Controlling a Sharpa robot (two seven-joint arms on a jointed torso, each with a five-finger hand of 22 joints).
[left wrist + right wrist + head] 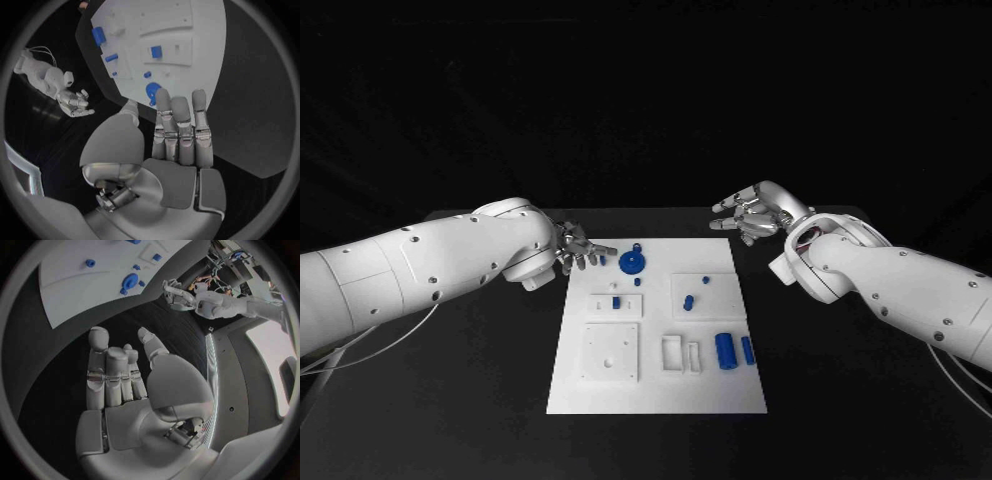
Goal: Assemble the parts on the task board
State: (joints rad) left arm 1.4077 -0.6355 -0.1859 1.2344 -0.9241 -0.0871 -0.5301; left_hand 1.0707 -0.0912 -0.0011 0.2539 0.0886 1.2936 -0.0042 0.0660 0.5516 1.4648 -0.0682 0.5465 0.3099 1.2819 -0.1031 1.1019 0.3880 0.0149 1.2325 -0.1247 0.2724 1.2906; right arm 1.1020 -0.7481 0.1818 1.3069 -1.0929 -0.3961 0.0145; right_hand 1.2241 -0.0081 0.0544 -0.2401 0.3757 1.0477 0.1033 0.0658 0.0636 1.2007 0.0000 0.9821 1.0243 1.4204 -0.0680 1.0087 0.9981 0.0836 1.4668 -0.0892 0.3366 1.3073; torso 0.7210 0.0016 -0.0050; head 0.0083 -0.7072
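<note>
The white task board (661, 385) lies in the middle of the black table. On its far end sits a round blue disc (633, 264), with small blue pieces (687, 300) further in and a blue cylinder (726, 350) near the right edge. My left hand (581, 255) hovers at the board's far left corner, fingers spread, holding nothing, just left of the disc. My right hand (750, 215) floats beyond the far right corner, also empty with fingers apart. The left wrist view has the left hand (181, 135) stretched toward the disc (153, 92). The right hand (119, 380) is off the board (94, 285).
White raised blocks (612, 350) and slotted fixtures (675, 352) stand on the board's near half. Black table surface (473, 400) surrounds the board on all sides. The left hand (178, 295) appears across the table in the right wrist view.
</note>
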